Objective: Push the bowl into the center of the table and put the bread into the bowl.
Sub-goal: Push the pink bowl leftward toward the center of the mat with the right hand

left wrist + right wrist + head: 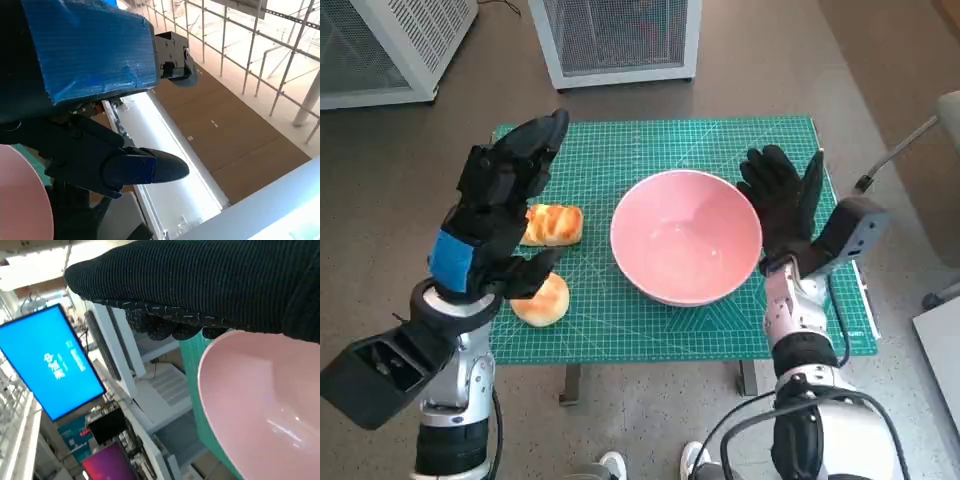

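Closest to my head camera is the left hand (492,225), black with blue tape across its back, raised above the left part of the table with its fingers spread apart and nothing held in them. In the left wrist view that same taped back takes up the upper left of the frame, and one black fingertip (150,167) sticks out with only floor and a white cabinet behind it. Under and just right of this hand I see two pieces of bread lying on the green gridded cutting mat (720,140): a golden, glazed pull-apart bread roll (553,224) farther from me, and a round pale bread bun (544,300) nearer, partly hidden by the thumb. The wide, shallow pink bowl (686,249) sits upright and empty close to the middle of the mat, slightly right of centre, well clear of both breads. My right hand (782,197), in its black knitted glove, stands just beside the bowl's right rim with its fingers open and pointing away from me; I cannot tell whether it actually touches the rim. The right wrist view shows the glove as a dark band right over the pink rim. Beyond the table's far edge stand two white perforated cabinets (616,40).
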